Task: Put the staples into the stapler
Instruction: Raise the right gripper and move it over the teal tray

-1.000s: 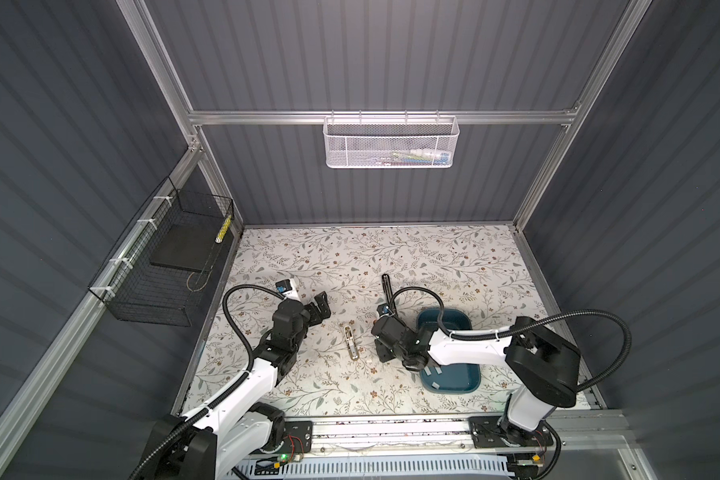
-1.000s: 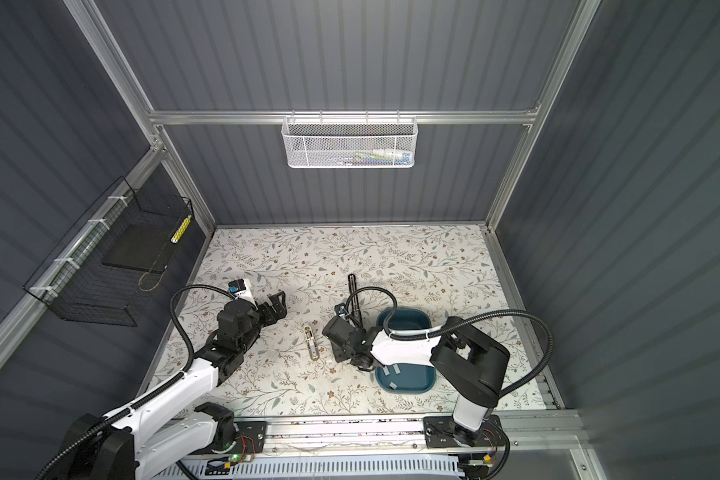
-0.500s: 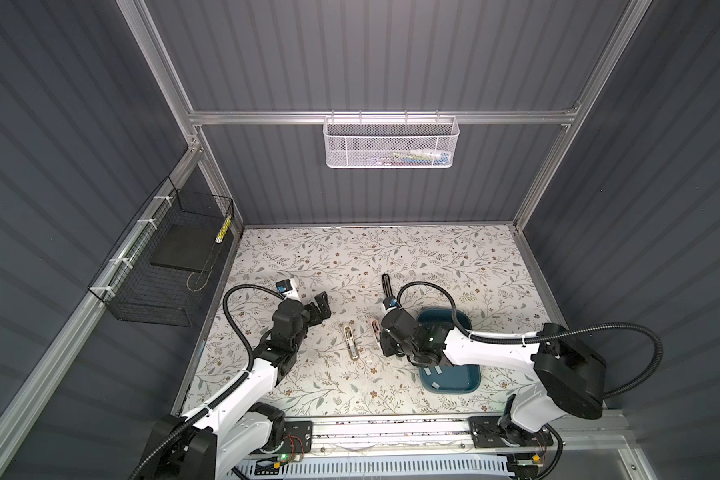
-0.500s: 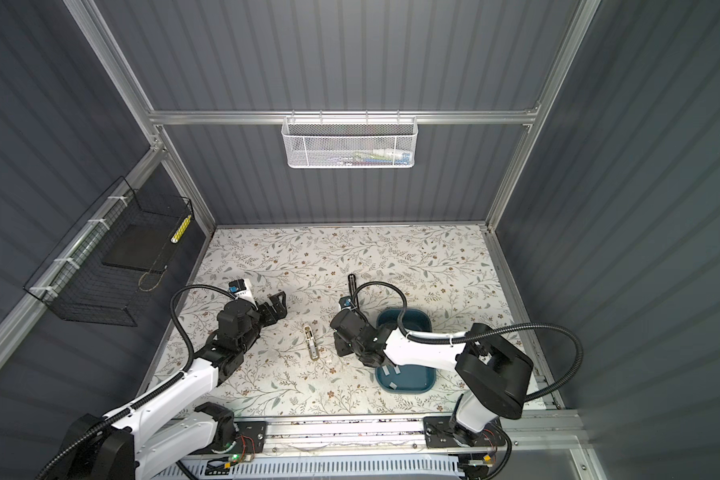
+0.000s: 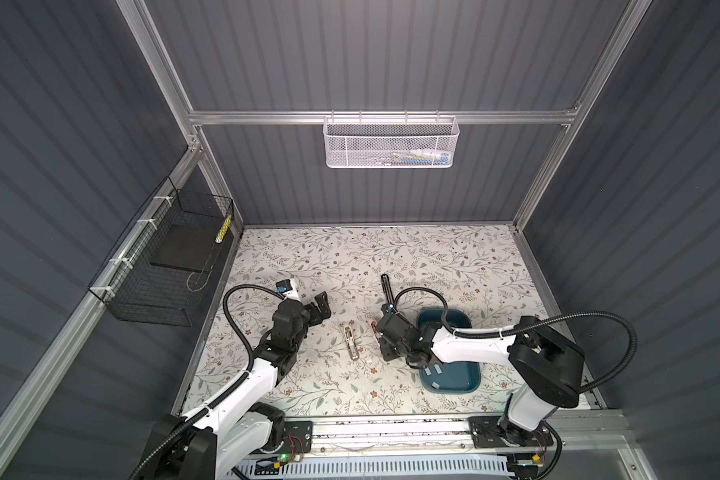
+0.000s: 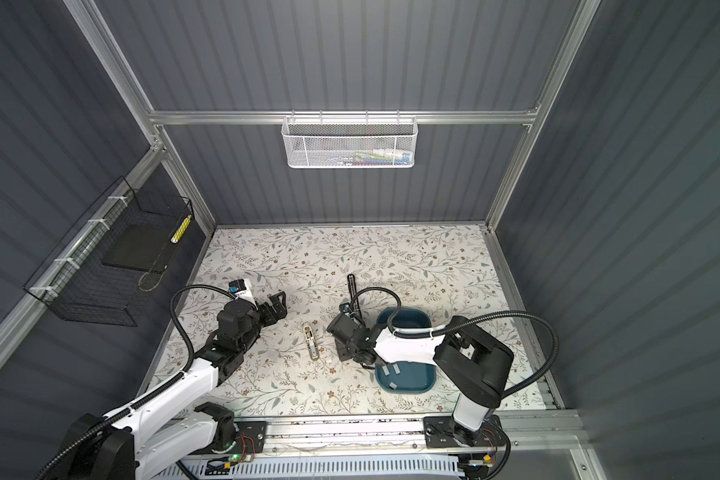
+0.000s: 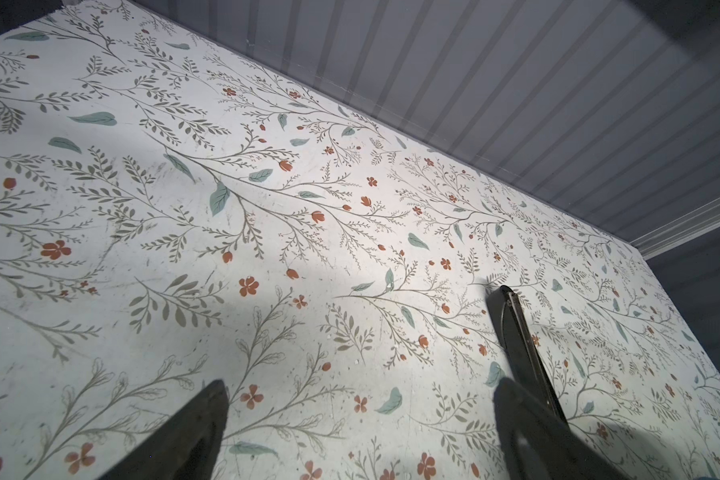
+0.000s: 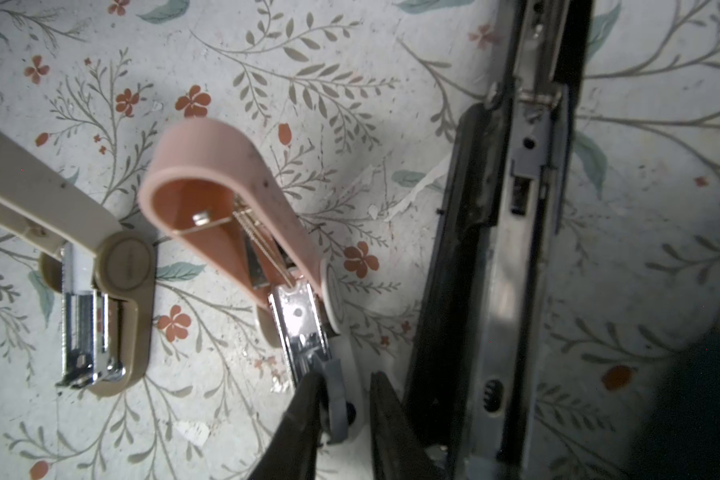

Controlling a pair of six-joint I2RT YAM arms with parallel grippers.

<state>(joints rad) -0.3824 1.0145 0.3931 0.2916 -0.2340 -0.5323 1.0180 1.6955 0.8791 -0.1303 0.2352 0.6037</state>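
**Item inspected:** a staple strip (image 8: 334,395), short, flat, pale grey and dull metallic. In the right wrist view it stands between the fingers of the right gripper (image 8: 346,378). Its far end meets the open chrome magazine (image 8: 304,332) of the pink stapler (image 8: 225,199). That stapler lies on the floral table (image 5: 391,257) with its cover swung up and its spring exposed.

**Right gripper:** the jaws are nearly closed. The strip lies against one finger (image 8: 308,411), and a narrow gap shows on the side of the other finger. Whether the strip is clamped cannot be told.

**Other staples:** three like strips, the staples (image 5: 433,387), lie loose in the teal tray (image 5: 462,322). The tray sits at the lower right of the table in both top views, partly under the right arm.

**Surroundings:** in both top views the right gripper sits at the lower centre, just left of the tray.
- A beige stapler (image 5: 351,342) lies open just left of the gripper.
- A long black stapler (image 5: 387,291) is folded out flat and runs up the frame from the gripper.

**Left gripper:** the left gripper (image 5: 319,305) is left of centre, well apart from the staplers. Its jaws are spread fully wide, with nothing between them.
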